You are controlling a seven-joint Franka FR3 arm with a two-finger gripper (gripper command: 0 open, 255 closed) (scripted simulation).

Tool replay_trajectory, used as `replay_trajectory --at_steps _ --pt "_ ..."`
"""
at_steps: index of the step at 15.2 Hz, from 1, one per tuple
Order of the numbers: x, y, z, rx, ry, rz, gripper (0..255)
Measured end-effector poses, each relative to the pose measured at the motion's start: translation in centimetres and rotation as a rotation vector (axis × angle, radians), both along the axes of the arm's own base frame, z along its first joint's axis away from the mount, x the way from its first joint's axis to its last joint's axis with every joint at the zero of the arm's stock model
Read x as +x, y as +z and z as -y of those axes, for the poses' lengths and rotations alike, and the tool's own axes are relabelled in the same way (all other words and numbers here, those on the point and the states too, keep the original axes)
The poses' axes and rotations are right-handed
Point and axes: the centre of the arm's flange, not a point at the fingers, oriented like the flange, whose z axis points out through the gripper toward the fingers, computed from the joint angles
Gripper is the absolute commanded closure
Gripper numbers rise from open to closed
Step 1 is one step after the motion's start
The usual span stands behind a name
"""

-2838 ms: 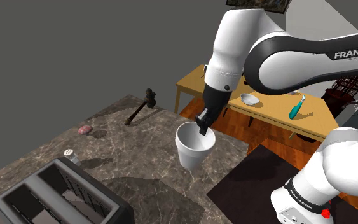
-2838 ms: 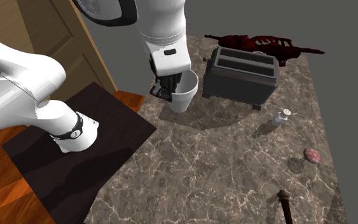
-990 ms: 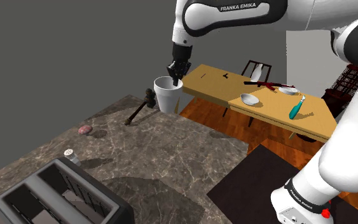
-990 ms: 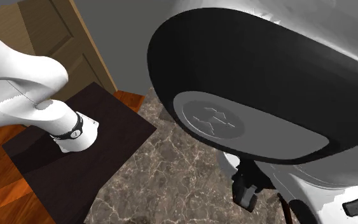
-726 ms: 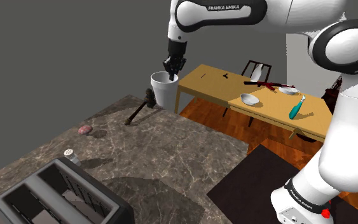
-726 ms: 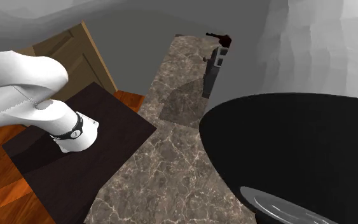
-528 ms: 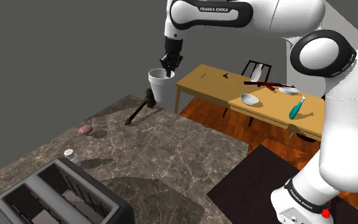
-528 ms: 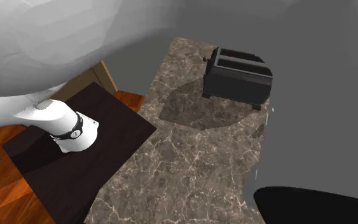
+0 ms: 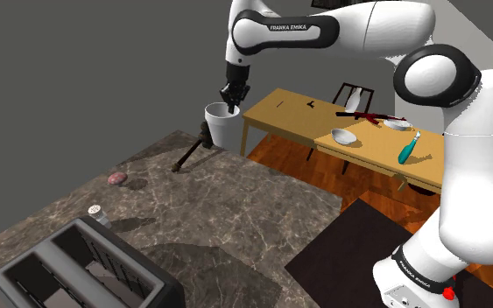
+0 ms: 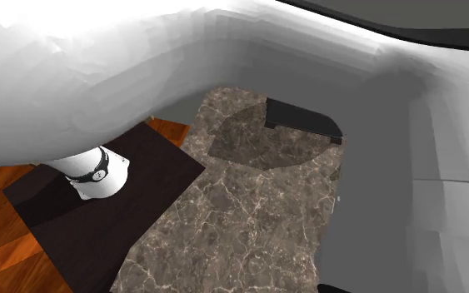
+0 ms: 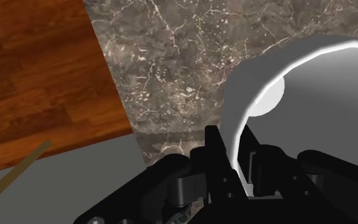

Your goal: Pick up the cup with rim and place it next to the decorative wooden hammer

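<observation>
A plain white cup (image 9: 221,127) with a rolled rim hangs over the far corner of the marble counter (image 9: 235,201). My black gripper (image 9: 231,103) is shut on its wall from above, one finger inside and one outside. The dark hammer (image 9: 190,152) lies on the counter just to the shoulder view's left of the cup, its head nearest the cup. In the wrist view the fingers (image 11: 217,145) clasp the cup's wall (image 11: 250,79), with the counter's edge (image 11: 165,57) below.
A dark toaster (image 9: 78,267) stands at the counter's near end, with a small shaker (image 9: 96,213) and a pink object (image 9: 116,178) behind it. Past the counter is a wooden table (image 9: 292,118) with a bowl (image 9: 344,136) and a teal bottle (image 9: 406,149). My arm (image 10: 224,58) blocks much of the second exterior view.
The arm has carried the cup up and across the counter toward the hammer, and in the last second it dipped slightly. The grip is unchanged.
</observation>
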Motion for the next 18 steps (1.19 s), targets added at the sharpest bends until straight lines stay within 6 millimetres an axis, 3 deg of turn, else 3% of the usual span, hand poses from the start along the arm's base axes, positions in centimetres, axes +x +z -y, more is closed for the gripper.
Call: replay_trajectory --at_steps 18 --pt "0.0 -9.5 0.0 0.000 0.000 0.000 255"
